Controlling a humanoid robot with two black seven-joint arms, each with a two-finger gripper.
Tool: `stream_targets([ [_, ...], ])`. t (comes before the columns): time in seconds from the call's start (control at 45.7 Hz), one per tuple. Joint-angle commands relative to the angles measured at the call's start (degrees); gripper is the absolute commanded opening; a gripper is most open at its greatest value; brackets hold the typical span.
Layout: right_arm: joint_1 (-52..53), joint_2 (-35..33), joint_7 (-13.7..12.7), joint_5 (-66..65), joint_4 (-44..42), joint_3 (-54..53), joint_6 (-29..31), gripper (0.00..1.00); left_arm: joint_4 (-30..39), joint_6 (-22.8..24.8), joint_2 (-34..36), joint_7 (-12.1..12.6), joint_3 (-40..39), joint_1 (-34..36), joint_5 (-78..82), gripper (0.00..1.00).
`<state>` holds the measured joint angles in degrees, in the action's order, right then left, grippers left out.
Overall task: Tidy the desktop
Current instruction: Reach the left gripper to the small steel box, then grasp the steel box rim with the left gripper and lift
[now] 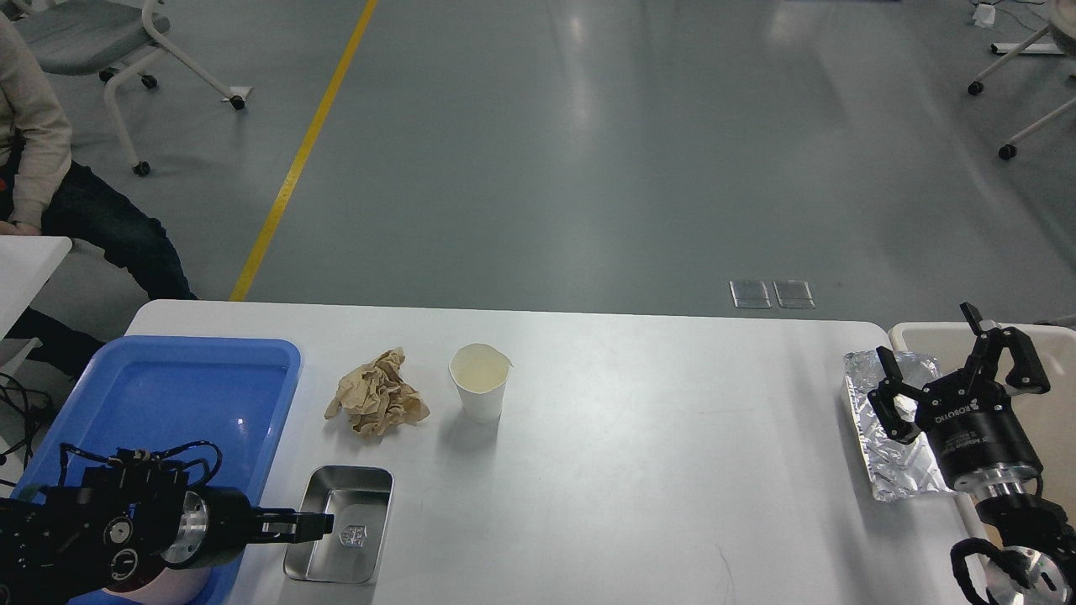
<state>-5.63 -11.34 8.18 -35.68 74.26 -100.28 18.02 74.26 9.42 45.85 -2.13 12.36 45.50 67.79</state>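
One desktop (639,437) runs lengthwise left to right, rounded corners visible.

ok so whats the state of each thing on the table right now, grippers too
paper cup: upright, open top
brown paper: crumpled, lying on the desktop
steel tray: flat, right way up, nothing in it
foil tray: crinkled, at the right edge beside the beige bin
blue tray: far half bare
left gripper: over the steel tray, fingers cannot be told apart
right gripper: open, holding nothing
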Motion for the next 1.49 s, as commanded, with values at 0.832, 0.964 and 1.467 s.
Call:
stream_targets([
  [0.832, 0.09, 0.17, 0.00, 0.00, -0.70, -0.53, 0.00, 1.00, -0.61, -1.68, -1.12, -5.86, 2.76, 0.02, -0.20, 0.00],
  [0.964, 0.18, -0.35, 0.00, 0.00, -0.70, -0.53, 0.00, 1.00, -0.26, -1.60, -0.15, -6.04, 2.15, 0.99, -0.38, 0.00],
  [1.467, 0.62, -0.27, 0.00, 0.00, -0.61, -0.09, 0.00, 1.00, 11.42, -0.81, 13.73, -6.04, 2.23, 13.20, -1.17, 0.00],
])
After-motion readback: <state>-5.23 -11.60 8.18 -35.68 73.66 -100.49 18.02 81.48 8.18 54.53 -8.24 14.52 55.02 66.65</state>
